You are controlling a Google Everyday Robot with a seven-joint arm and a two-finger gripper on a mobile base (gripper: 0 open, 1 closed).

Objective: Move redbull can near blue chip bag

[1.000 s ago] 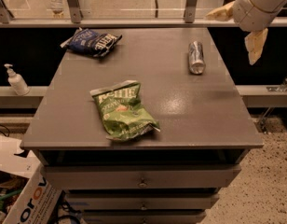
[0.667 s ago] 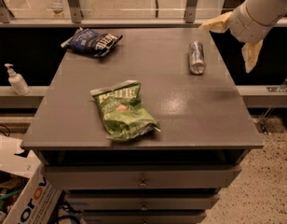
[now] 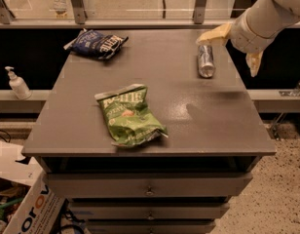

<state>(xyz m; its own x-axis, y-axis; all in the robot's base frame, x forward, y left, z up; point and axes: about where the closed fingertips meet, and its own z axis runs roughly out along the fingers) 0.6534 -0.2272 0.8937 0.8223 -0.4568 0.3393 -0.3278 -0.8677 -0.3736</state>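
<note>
The redbull can (image 3: 206, 61), slim and silver, lies on its side near the right edge of the grey table (image 3: 155, 116). The blue chip bag (image 3: 96, 43), dark blue with white lettering, lies at the table's far left corner. My gripper (image 3: 234, 50) hangs above the table's right edge, over and just right of the can. Its two cream fingers are spread wide, one finger (image 3: 213, 35) over the can's far end and the other (image 3: 253, 63) off to the right. It holds nothing.
A green chip bag (image 3: 128, 114) lies front-centre on the table. A soap dispenser (image 3: 16, 83) stands on a shelf at left. A cardboard box (image 3: 23, 208) sits on the floor at lower left. Drawers run under the tabletop. A railing runs behind.
My gripper has moved left and down, from beyond the table's right edge toward the can. The can and both bags have not moved.
</note>
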